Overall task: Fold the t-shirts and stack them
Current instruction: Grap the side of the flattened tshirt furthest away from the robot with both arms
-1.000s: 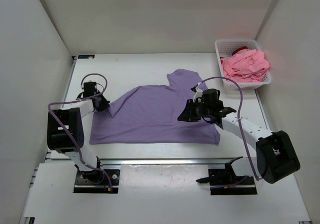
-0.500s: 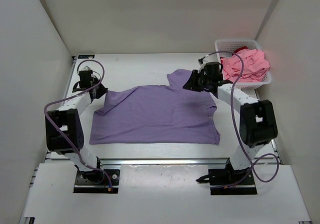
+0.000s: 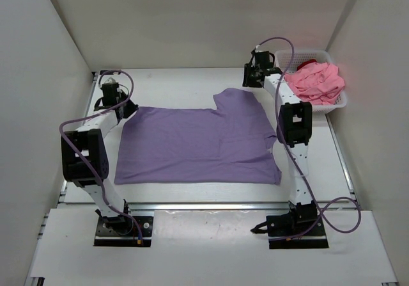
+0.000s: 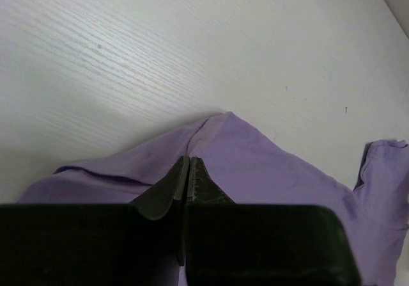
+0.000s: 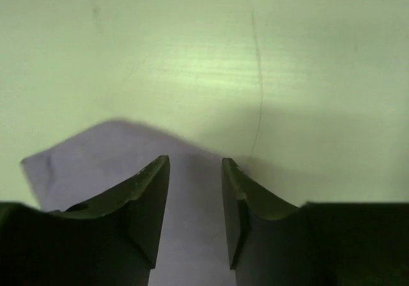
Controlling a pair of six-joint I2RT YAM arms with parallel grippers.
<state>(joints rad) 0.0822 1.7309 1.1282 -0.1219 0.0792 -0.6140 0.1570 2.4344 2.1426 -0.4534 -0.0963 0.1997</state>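
1. Lavender t-shirt (image 3: 198, 142) lies spread flat at the centre of the table (image 3: 172, 84).
2. Left gripper (image 4: 188, 161) at its far-left corner, jaws pinched tight on a raised ridge of the cloth.
3. Right gripper (image 5: 195, 161) over the far-right sleeve, jaws partly apart, gripping nothing.
4. Pink t-shirt (image 3: 316, 84) and dark red t-shirt (image 3: 308, 63) heaped in basket (image 3: 281, 59), far right.

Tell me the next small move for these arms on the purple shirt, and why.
Probably bring the right pincer to the far-right sleeve to adjust it, keeping the left one shut. It is shut on the far-left corner of the lavender purple short-sleeved fabric t-shirt, tenting the cloth, while the right pincer stands open over the far-right sleeve and the shirt lies spread flat on the white table. Adjusting that sleeve would ready the shirt for folding.
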